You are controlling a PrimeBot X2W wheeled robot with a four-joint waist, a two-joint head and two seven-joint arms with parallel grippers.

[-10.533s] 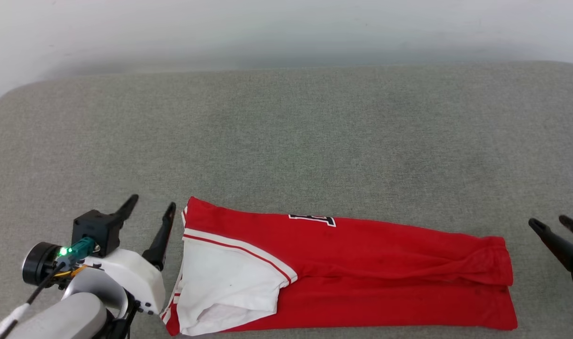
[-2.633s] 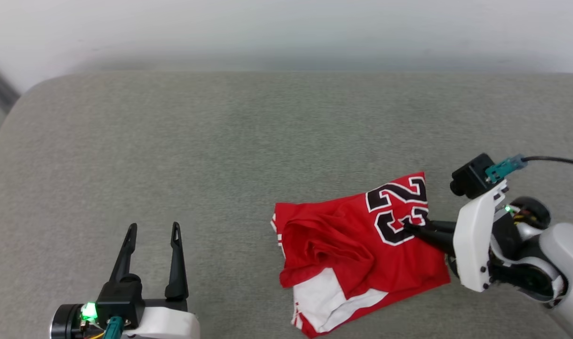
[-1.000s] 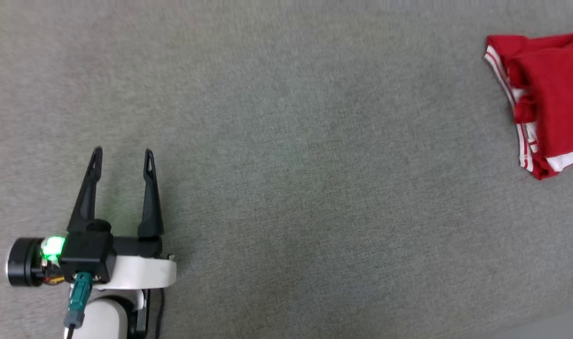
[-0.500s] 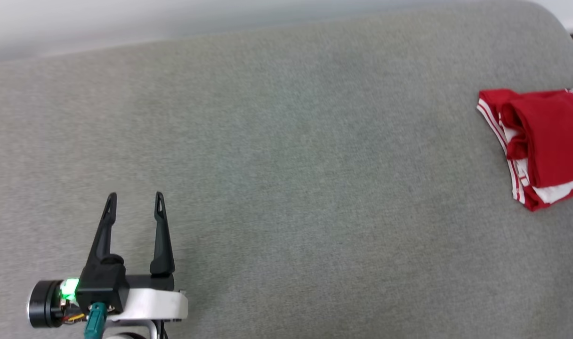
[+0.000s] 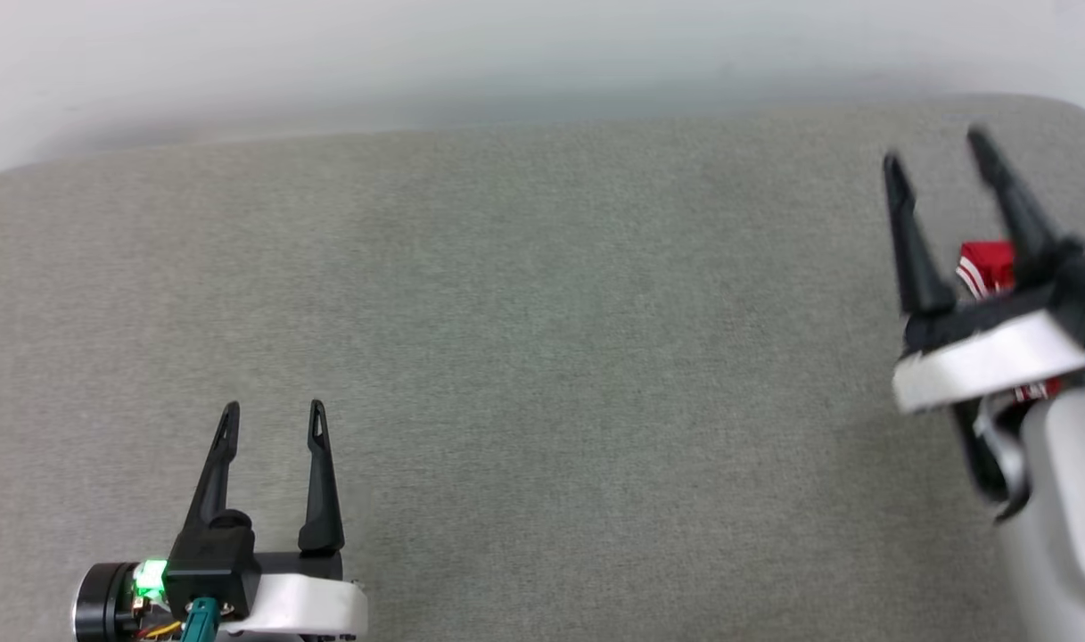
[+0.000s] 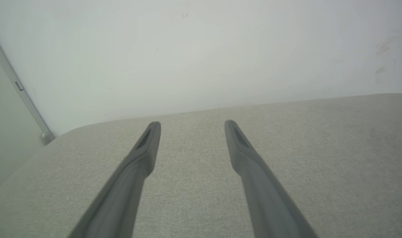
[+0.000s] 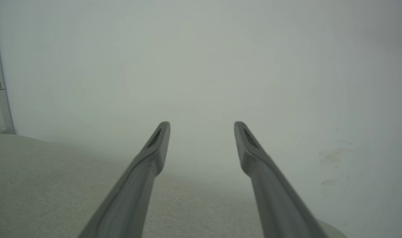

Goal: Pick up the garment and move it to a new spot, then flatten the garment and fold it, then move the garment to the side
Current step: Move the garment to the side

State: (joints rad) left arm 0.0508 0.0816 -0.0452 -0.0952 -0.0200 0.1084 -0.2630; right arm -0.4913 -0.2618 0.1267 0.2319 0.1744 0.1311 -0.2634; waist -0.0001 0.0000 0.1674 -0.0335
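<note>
Surface: a broad grey fabric cushion (image 5: 542, 339) with rounded corners, pushed up against a pale wall (image 5: 506, 53).
Garment: the garment (image 5: 983, 263) lies on the cushion towards its right end. All I can see of it is a red corner with red-and-white striped trim, and the rest is hidden behind the arm in front of it.
Right gripper: the right gripper (image 5: 936, 153) is at the right edge of the head view, a bit blurred and pointing towards the wall. Its jaws are spread wide and empty, and the red corner shows through the gap. It is held well above the cloth, not touching it.
Right wrist view: the two fingers (image 7: 144, 178) stand apart over the cushion's far edge, with the wall beyond.
Left gripper: the left gripper (image 5: 273, 412) is low on the left over bare cushion, well apart from the garment. Its jaws are spread and empty, and a green light (image 5: 150, 575) glows at the wrist.
Left wrist view: its fingers point across the cushion at the wall.
</note>
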